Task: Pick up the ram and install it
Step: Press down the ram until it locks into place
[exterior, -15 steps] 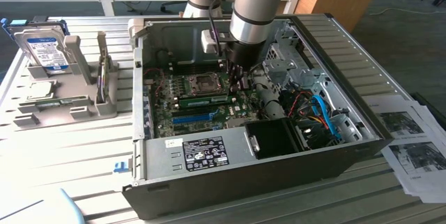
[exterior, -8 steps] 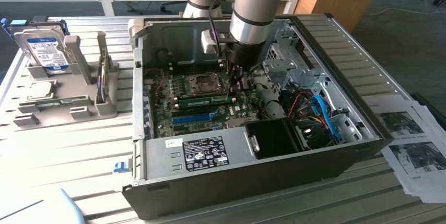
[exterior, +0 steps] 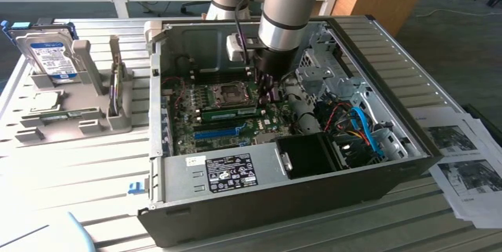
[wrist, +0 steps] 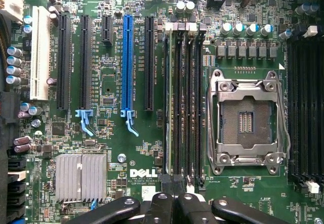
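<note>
Looking at the exterior view, the gripper (exterior: 271, 90) hangs down inside the open computer case (exterior: 408, 152). The ram (exterior: 231, 113) sits on edge in a slot next to the socket (exterior: 230, 93). It is just beside the gripper, at about 8 o'clock from it. Its long side runs from 9 o'clock to 3 o'clock. The case sticker (exterior: 229, 172) has words too small to read.

In the wrist view, the gripper (wrist: 172, 204) has its fingers pressed together. It sits over the near end of the ram (wrist: 170, 107), which runs straight away from it. I cannot tell if they touch. The board (wrist: 111, 82) says DELL.
</note>
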`<state>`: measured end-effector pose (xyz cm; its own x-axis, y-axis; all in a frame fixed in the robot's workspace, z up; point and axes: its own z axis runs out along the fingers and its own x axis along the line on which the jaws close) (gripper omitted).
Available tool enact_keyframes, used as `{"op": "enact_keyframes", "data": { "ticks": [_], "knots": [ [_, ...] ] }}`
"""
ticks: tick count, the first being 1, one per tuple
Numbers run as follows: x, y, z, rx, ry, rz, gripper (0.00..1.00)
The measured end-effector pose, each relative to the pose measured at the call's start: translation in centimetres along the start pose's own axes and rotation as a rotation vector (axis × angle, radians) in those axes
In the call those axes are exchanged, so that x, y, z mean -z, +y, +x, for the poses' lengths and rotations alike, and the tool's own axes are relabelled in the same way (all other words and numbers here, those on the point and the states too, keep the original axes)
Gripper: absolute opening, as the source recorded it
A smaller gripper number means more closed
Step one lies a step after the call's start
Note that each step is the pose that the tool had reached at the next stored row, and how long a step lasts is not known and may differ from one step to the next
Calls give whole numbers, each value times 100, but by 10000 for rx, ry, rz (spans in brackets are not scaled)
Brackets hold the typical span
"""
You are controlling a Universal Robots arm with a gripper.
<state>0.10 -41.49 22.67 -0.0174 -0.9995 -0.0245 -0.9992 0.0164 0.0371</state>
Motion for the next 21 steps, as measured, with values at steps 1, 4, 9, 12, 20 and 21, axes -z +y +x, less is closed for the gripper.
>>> {"op": "enact_keyframes", "data": {
  "ticks": [1,4,9,12,20,21],
  "knots": [
    [0,0,0,0,0,0,9],
    [0,0,0,0,1,0,9],
    [-12,0,0,0,0,0,9],
    [-15,0,1,0,2,-1,9],
    [-22,-1,1,0,2,-1,9],
    [-22,-1,1,0,2,-1,9]
  ]
}}
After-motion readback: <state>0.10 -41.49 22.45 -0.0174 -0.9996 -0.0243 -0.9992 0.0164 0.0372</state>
